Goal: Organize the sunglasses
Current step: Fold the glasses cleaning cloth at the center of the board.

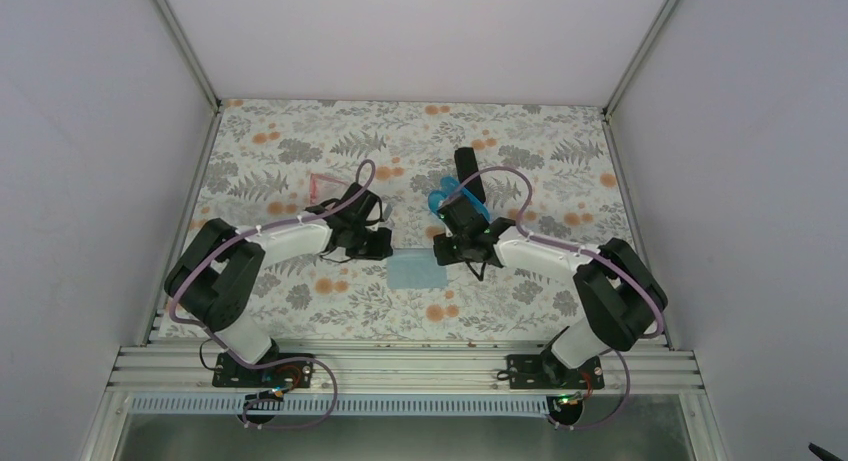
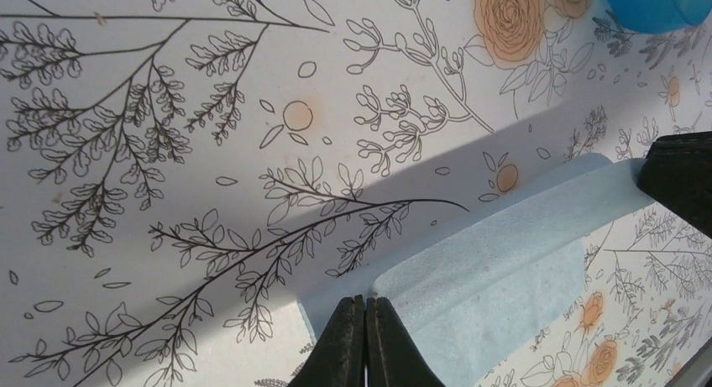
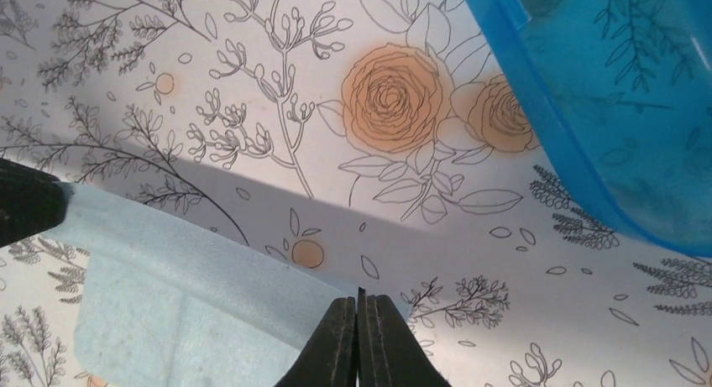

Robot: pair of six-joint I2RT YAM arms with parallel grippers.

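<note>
A clear bag with pink edges lies on the floral table, behind my left arm and apart from both grippers. The light blue cloth (image 1: 415,272) lies at the table's middle with its far edge lifted between my two grippers. My left gripper (image 2: 367,300) is shut on the cloth's (image 2: 504,261) left far corner. My right gripper (image 3: 359,297) is shut on the cloth's (image 3: 193,269) right far corner. The glossy blue case (image 1: 455,201) lies open just behind the right gripper.
The blue case's (image 3: 621,93) rim lies close to the upper right of the right wrist view, and the case (image 2: 651,5) shows at the top right of the left wrist view. White walls enclose the floral table (image 1: 300,131) on three sides.
</note>
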